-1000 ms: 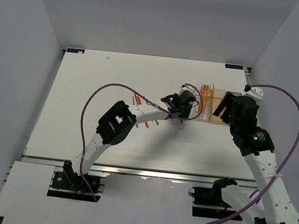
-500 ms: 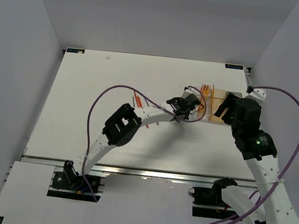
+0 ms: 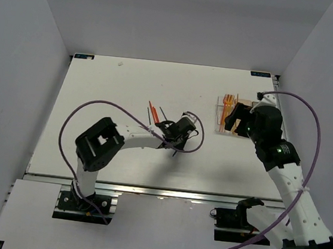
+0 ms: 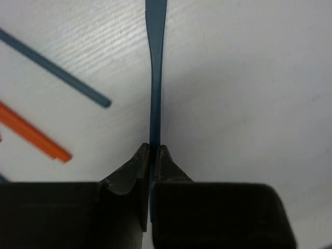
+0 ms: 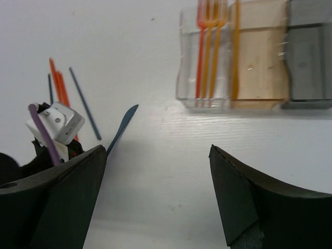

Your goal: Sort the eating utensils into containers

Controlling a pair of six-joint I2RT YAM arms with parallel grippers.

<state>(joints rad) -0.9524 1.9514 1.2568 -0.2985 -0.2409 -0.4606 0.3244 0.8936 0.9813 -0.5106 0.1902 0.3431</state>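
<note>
My left gripper (image 3: 173, 142) (image 4: 154, 148) is shut on the handle of a dark blue knife (image 4: 155, 78), held low over the table; the blade points away from the jaws. The knife also shows in the right wrist view (image 5: 123, 128). Beside it lie a dark blue stick (image 4: 57, 67) and orange sticks (image 4: 31, 132) (image 3: 153, 111). The three joined containers stand at the right: the clear one (image 5: 202, 67) (image 3: 223, 116) holds orange and red forks, the amber one (image 5: 259, 62) holds an orange piece, the grey one (image 5: 310, 57) is blurred. My right gripper (image 3: 234, 117) (image 5: 158, 171) is open and empty, above the table near the containers.
The left arm's purple cable (image 3: 96, 107) loops over the table's middle. In the top view the right arm (image 3: 272, 148) covers the amber and grey bins. The table's right edge lies just beyond the bins.
My left gripper has moved from beside the containers back to the left and nearer, to the loose utensils. My right gripper has shifted a little left over the containers.
</note>
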